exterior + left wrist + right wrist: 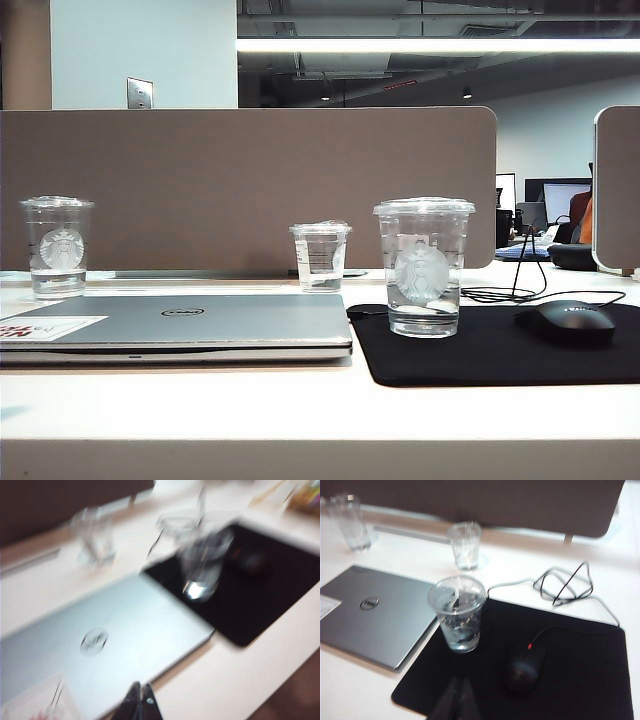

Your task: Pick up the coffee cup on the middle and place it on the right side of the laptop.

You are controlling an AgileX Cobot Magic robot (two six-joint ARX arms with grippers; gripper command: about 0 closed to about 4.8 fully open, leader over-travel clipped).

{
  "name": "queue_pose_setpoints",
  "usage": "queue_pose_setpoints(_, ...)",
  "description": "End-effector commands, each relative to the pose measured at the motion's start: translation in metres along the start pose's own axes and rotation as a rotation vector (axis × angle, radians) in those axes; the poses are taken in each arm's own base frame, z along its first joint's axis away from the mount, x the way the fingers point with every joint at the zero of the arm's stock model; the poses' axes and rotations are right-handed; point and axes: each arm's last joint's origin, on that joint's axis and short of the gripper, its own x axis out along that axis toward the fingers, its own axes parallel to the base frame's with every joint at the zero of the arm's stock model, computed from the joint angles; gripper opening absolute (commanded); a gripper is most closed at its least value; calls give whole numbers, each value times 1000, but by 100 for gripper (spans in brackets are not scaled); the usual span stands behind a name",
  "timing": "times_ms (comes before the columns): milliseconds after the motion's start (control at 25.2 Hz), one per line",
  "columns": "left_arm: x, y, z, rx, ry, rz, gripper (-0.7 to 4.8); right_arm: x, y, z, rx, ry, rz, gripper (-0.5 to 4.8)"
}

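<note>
The coffee cup (pixel 424 266) stands upright on the left part of the black mouse pad (pixel 480 350), just right of the closed laptop (pixel 190 325), with the mouse (pixel 573 321) further right. The left gripper (pixel 140 702) hangs above the laptop's near edge, fingers pressed together and empty. The right gripper (pixel 456 700) hovers over the pad's near edge, fingers likewise together, holding nothing.

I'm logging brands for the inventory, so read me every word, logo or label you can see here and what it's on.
"DELL", in a round badge: laptop lid.
Starbucks siren logo, no readable words: coffee cup on the mouse pad, and the far-left cup.
Red-and-white sticker on the laptop corner: too small to read.
Mouse marking: too small.
Small cup: none.
</note>
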Motion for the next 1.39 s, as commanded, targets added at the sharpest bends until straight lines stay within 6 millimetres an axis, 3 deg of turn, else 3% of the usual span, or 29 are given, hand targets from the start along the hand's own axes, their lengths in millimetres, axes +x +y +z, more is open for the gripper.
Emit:
queue_pose_setpoints(40, 1, 1, -30, -35, -20, 57, -6, -1, 1, -12, 27, -58, 4, -1)
queue_pose_setpoints(357, 17, -6, -92, -67, -204, 24, -6, 29, -5, -41, 46, -116, 0, -1)
queue_pose_setpoints(476, 18, -7, -106, -75, -233, 16, -6, 38, -6, -54, 53, -75, 0, -1)
queue_pose_setpoints(674, 26, -8, -113, -58, -239, -3, -6, 45, -6, -73, 47, -96, 9, -1)
queue_pose_setpoints(912, 34, -1, -123, -106, -269, 108, -6, 49, -8, -94, 39, -160, -63, -1)
queue_pose_setpoints(1110, 33, 20, -125, -99, -252, 319, -6, 65, -13, -123, 27, -149, -156, -1)
queue_pose_setpoints(1388, 28, 39, -129, -102, -241, 401, -6, 74, -15, -142, -83, -127, -184, -1)
